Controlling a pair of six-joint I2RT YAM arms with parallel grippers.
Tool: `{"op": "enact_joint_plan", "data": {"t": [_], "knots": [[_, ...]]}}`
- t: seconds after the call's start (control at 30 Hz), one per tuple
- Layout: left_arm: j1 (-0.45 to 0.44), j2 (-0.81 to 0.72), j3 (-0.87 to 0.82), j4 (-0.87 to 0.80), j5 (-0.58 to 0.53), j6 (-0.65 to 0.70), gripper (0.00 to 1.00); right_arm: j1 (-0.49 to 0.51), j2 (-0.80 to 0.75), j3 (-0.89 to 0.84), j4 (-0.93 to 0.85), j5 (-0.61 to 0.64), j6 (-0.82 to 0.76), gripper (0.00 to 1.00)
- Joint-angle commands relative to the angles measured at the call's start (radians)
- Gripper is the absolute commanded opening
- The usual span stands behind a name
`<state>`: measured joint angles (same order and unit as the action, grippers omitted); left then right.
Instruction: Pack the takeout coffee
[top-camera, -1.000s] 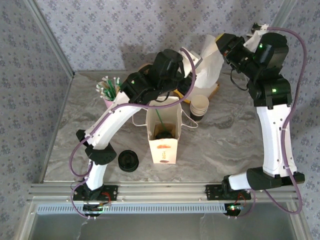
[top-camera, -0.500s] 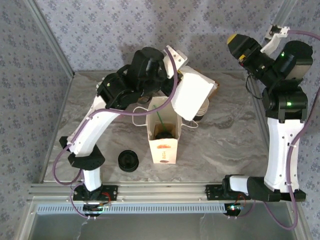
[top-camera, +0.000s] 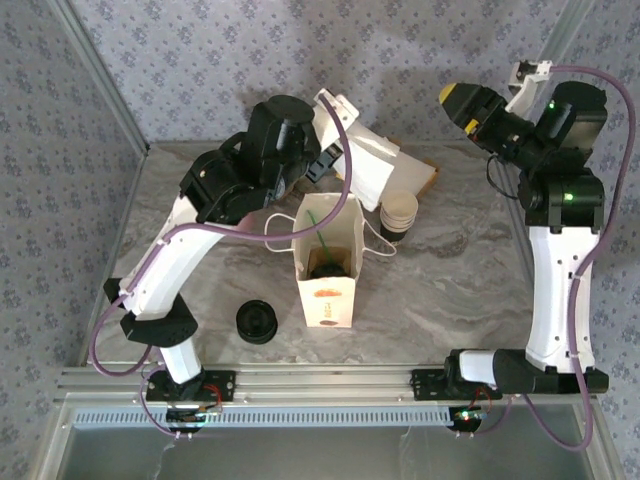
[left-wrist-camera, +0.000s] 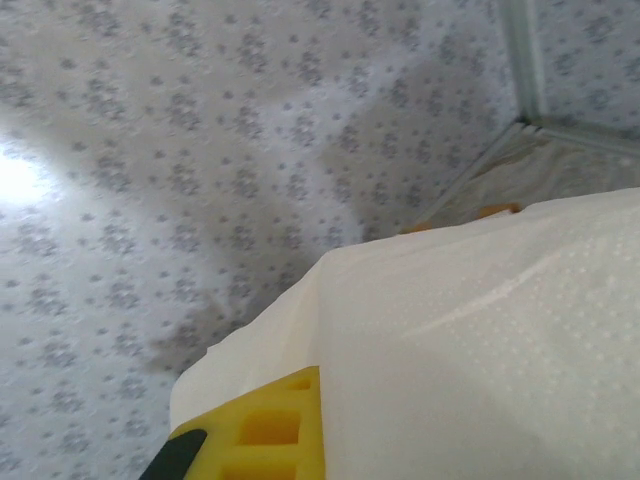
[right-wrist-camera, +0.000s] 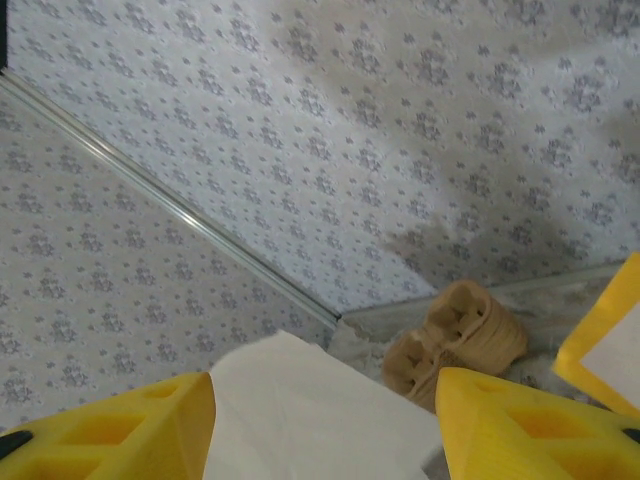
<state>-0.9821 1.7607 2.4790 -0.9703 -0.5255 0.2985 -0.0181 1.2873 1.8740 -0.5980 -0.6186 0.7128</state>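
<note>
A white paper bag (top-camera: 325, 262) stands open at the table's middle, with a printed front. Inside it I see a dark round lid with a green stick (top-camera: 327, 266), which looks like the takeout coffee; its cup is hidden by the bag walls. My left gripper (top-camera: 326, 163) is raised behind that bag and shut on a second, flat white paper bag (top-camera: 365, 160). In the left wrist view one yellow finger (left-wrist-camera: 262, 432) presses against that flat bag (left-wrist-camera: 480, 340). My right gripper (top-camera: 466, 106) hangs high at the back right, open (right-wrist-camera: 320, 440), holding nothing.
A stack of lidless cream cups (top-camera: 398, 216) stands right of the standing bag. A low pile of black lids (top-camera: 257, 322) lies near the left arm's base. Tan pulp cup carriers (right-wrist-camera: 460, 340) sit by the back wall, beside a yellow-edged board (top-camera: 428, 180).
My right gripper opened, let go of the flat bag and drew back to the right. The left arm swung the flat bag up and leftward.
</note>
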Motion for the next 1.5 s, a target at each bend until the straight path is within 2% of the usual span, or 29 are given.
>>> {"op": "enact_joint_plan", "data": {"t": [0.0,0.1,0.27,0.43,0.57,0.8,1.0,1.13,1.2,1.3,1.4,1.47], "knots": [[0.002,-0.026,0.022,0.003,-0.163,0.023,0.0,0.009,-0.052,-0.073,-0.009,-0.036,-0.028,0.61],[0.002,-0.065,-0.062,0.087,-0.153,0.093,0.0,0.014,-0.06,-0.092,-0.008,-0.029,-0.034,0.62],[0.002,-0.147,-0.201,0.26,-0.051,0.18,0.0,0.044,0.023,0.007,-0.04,-0.026,-0.067,0.62],[0.002,-0.159,-0.192,0.272,0.029,0.245,0.0,0.099,0.126,0.141,-0.083,-0.013,-0.077,0.62],[0.001,-0.183,-0.208,0.286,0.085,0.301,0.0,0.163,0.193,0.241,-0.148,-0.017,-0.16,0.63],[0.001,-0.256,-0.261,0.354,0.28,0.278,0.0,0.27,0.239,0.313,-0.266,-0.118,-0.31,0.62],[0.002,-0.244,-0.215,0.249,0.353,0.223,0.0,0.361,0.166,0.235,-0.305,-0.168,-0.471,0.61],[0.002,-0.255,-0.234,0.25,0.349,0.159,0.0,0.372,0.103,0.126,-0.258,-0.201,-0.461,0.65],[0.003,-0.26,-0.241,0.255,0.317,0.121,0.0,0.362,0.062,0.07,-0.22,-0.174,-0.448,0.66],[0.005,-0.252,-0.222,0.236,0.247,0.064,0.0,0.342,-0.009,0.001,-0.18,-0.068,-0.47,0.67],[0.011,-0.219,-0.143,0.161,0.203,-0.005,0.0,0.34,-0.107,-0.106,-0.073,0.04,-0.562,0.68],[0.013,-0.2,-0.106,0.119,0.217,-0.041,0.0,0.351,-0.178,-0.209,0.061,0.091,-0.645,0.73]]}}
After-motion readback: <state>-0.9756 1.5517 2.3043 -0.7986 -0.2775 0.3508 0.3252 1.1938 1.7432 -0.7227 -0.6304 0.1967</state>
